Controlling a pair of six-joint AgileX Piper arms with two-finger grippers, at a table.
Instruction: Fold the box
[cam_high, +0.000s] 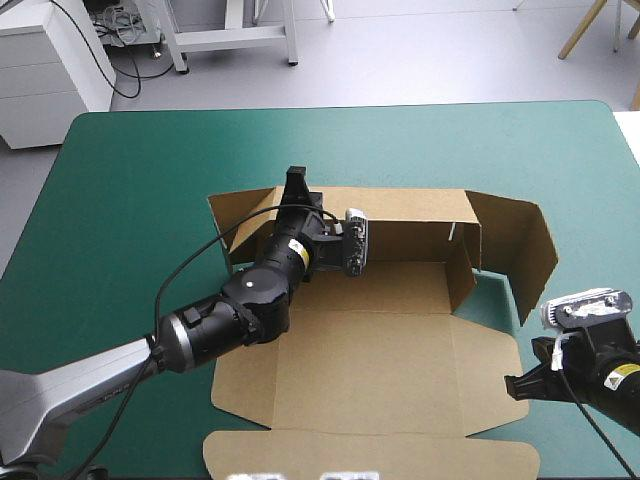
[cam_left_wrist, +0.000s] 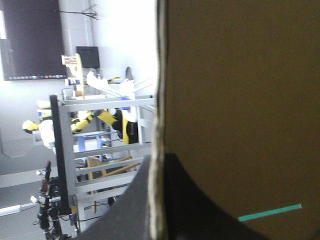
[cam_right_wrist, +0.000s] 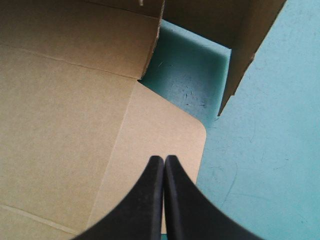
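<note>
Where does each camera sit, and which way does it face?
High view: above and behind the robot, looking down on the teal-green table cover and brown cardboard box; left arm and right arm show.
Left wrist view: on the left wrist, looking along the left gripper, shut on the box's wall, into the room.
Right wrist view: on the right wrist, looking down past the shut right gripper at the box's rounded flap.
Shared: high and right wrist views show that flap.
</note>
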